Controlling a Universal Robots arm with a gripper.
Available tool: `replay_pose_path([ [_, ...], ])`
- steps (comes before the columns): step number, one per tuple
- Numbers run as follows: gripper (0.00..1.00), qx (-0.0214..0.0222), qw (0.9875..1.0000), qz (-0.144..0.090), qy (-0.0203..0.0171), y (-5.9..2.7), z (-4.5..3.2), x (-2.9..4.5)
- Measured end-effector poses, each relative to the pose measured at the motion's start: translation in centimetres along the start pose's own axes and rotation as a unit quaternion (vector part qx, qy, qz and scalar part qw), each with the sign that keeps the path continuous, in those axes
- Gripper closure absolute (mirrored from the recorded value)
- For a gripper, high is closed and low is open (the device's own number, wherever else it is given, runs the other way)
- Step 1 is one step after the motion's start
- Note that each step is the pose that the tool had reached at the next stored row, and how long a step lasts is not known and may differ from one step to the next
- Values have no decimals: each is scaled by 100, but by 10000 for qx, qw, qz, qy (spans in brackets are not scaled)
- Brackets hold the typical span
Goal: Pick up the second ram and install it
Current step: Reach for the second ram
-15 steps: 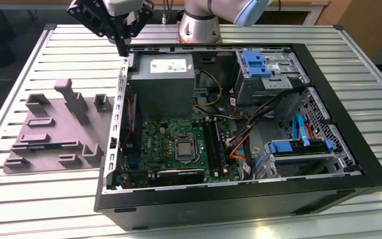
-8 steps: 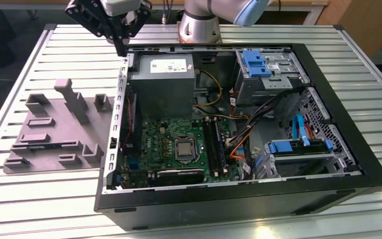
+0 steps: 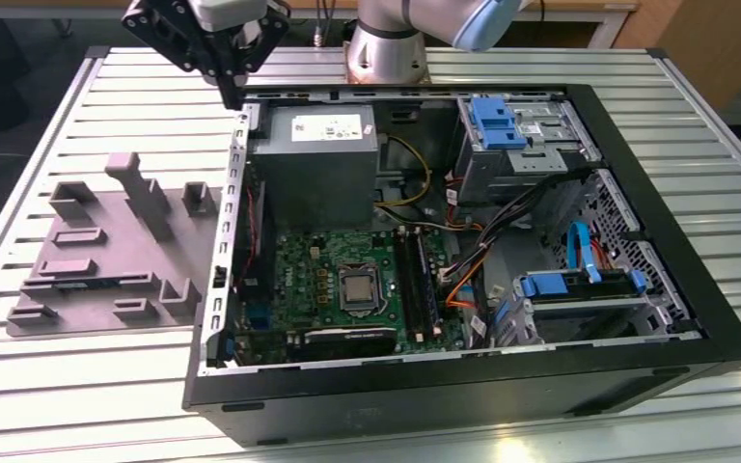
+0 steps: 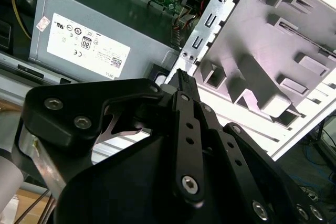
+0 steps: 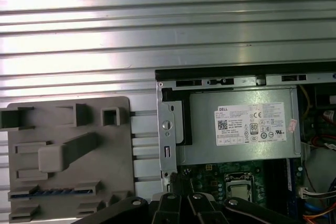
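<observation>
My gripper (image 3: 232,96), fingers closed on nothing, hangs over the computer case (image 3: 474,391) rim. The memory stick (image 3: 94,283) lies slotted in its grey tray (image 3: 100,231), apparently held on edge for an easy grasp.

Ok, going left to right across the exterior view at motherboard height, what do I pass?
Grey moulded tray → green motherboard → CPU socket → black memory slots → blue-latched drive cage.
</observation>
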State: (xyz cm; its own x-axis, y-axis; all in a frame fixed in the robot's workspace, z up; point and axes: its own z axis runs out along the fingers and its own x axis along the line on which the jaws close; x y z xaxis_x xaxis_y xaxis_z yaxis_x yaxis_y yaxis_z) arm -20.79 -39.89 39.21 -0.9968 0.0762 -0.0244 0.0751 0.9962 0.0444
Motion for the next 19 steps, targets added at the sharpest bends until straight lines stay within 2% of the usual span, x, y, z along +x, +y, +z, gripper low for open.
replay_pose_path([
  [19,89,0,10000,0,0,-6,-2,78],
])
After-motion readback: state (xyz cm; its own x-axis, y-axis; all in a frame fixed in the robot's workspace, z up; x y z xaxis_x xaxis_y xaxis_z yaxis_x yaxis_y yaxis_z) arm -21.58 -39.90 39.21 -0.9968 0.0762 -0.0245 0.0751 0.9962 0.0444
